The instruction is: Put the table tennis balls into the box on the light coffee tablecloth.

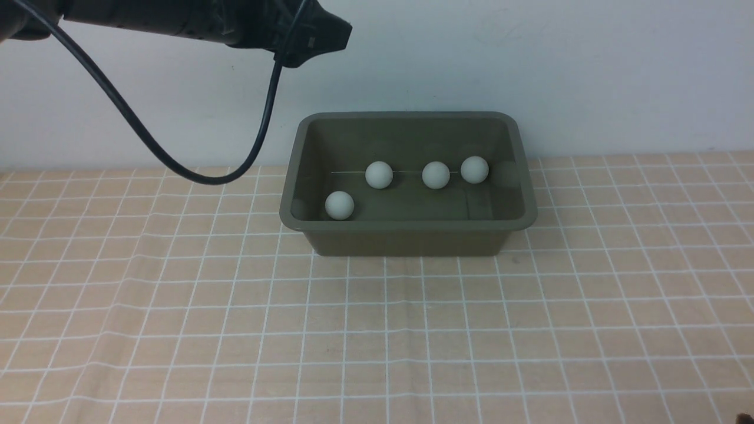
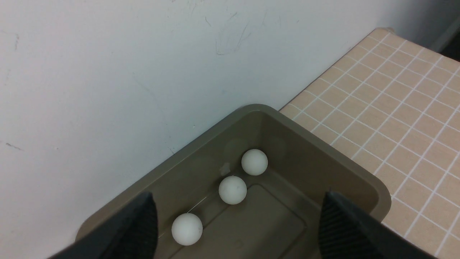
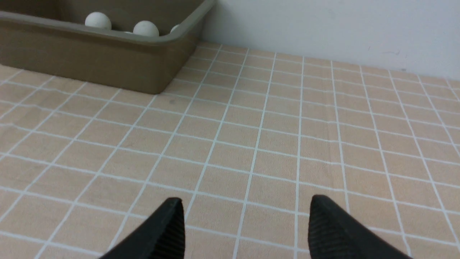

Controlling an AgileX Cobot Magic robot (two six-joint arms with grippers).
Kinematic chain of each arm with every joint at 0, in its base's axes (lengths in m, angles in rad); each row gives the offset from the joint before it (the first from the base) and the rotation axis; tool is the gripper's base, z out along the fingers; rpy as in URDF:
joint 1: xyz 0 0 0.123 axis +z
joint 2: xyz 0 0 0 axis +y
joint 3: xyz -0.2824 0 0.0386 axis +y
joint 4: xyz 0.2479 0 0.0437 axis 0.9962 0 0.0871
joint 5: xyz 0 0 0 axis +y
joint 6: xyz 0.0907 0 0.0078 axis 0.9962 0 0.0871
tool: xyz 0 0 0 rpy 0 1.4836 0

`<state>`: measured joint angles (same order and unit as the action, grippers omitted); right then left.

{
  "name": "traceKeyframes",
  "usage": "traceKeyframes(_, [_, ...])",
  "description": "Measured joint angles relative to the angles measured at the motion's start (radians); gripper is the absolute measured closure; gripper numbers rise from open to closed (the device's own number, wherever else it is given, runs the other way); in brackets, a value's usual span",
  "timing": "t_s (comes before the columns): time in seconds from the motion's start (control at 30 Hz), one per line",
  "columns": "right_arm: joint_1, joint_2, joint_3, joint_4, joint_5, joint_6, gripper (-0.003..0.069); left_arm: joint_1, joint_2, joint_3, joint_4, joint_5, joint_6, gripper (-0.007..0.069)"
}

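The box stands on the light coffee tablecloth, close to the back wall. Several table tennis balls lie inside it: one at the near left and three in a row behind it. My left arm reaches in high from the upper left. Its gripper hangs open above the box, and three balls lie far below its fingers, not held. My right gripper is open and empty, low over the cloth, to the right of the box.
A white wall runs right behind the box. A black cable droops from the left arm down to the cloth's far edge, left of the box. The cloth's far corner shows in the left wrist view.
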<state>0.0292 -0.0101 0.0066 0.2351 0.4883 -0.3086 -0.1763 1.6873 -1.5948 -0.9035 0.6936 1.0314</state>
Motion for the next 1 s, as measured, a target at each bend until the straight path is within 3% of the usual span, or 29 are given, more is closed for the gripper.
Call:
traceKeyframes(0.47, [-0.043, 0.000, 0.014, 0.003, -0.077, -0.001, 0.0231, 0.000, 0.000, 0.000, -0.015, 0.003, 0.010, 0.0113])
traceKeyframes(0.67, [-0.043, 0.000, 0.014, 0.003, -0.077, -0.003, 0.0231, 0.000, 0.000, 0.000, -0.127, 0.080, 0.018, 0.0113])
traceKeyframes(0.9, [-0.043, 0.000, 0.014, 0.003, -0.077, -0.003, 0.0231, 0.000, 0.000, 0.000, -0.360, 0.170, 0.032, 0.0113])
traceKeyframes(1.0, [-0.043, 0.000, 0.014, 0.003, -0.077, -0.003, 0.0231, 0.011, -0.001, 0.000, -0.359, 0.200, 0.038, 0.0113])
